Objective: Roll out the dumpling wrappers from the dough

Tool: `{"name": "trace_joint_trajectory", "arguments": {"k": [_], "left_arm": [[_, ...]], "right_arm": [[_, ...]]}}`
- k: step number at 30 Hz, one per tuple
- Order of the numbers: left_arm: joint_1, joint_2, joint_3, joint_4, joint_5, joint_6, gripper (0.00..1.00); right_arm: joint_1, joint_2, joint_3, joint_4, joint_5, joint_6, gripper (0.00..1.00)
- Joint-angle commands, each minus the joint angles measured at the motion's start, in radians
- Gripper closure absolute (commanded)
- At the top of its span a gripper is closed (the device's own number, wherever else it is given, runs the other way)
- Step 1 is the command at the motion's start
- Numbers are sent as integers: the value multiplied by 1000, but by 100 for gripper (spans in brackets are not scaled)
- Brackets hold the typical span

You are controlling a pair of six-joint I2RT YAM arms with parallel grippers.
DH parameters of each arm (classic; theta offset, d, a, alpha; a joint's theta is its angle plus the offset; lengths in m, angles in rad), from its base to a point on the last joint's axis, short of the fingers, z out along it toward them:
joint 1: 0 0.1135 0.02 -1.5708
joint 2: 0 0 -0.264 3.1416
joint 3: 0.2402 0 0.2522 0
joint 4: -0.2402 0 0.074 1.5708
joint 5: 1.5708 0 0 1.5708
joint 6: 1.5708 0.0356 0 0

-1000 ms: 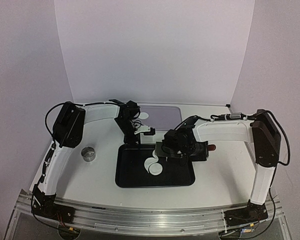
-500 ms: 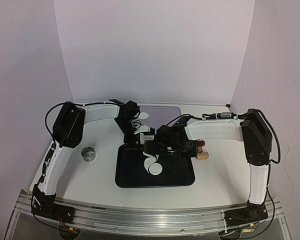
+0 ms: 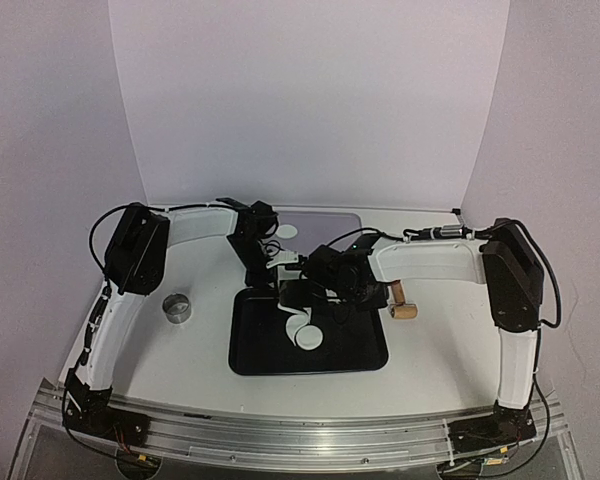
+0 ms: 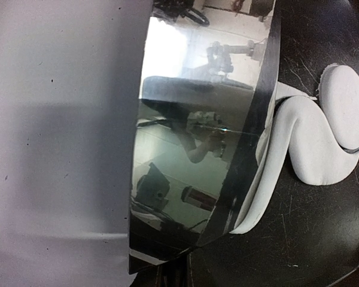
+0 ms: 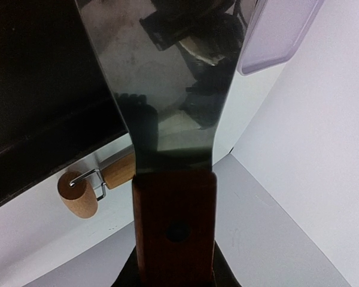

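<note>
A curved strip of dough [image 3: 294, 318] lies on the black tray [image 3: 260, 350], touching a round wrapper [image 3: 307, 337]. The left wrist view shows the strip [image 4: 299, 149] and the wrapper [image 4: 347, 101] side by side. Another wrapper [image 3: 286, 230] lies on the lavender tray [image 3: 330, 222]. My left gripper [image 3: 270, 255] is at the black tray's back edge, shut beside the spatula's shiny metal blade [image 4: 191, 131], whose edge covers part of the strip; its fingers are hidden. My right gripper [image 3: 330, 280] is shut on the wooden handle [image 5: 175, 227] of the spatula [image 5: 167, 89], its blade over the tray.
A wooden roller [image 3: 401, 303] lies right of the black tray and shows in the right wrist view [image 5: 84, 194]. A metal ring cutter [image 3: 177, 307] stands left of the tray. White walls close the back and sides.
</note>
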Motion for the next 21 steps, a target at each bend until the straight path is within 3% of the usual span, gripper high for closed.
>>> {"name": "trace_joint_trajectory", "arguments": {"k": [1, 8, 16, 21], "left_arm": [[-27, 38, 8, 118, -86, 86, 100], [-26, 47, 4, 134, -80, 83, 100], [-26, 50, -6, 142, -94, 90, 100], [-25, 46, -12, 142, -101, 93, 100]], "right_arm": [[91, 44, 6, 210, -106, -178, 100], [125, -6, -62, 295, -93, -240, 100], [27, -88, -71, 296, 48, -127, 100], [13, -186, -145, 296, 86, -156, 100]]}}
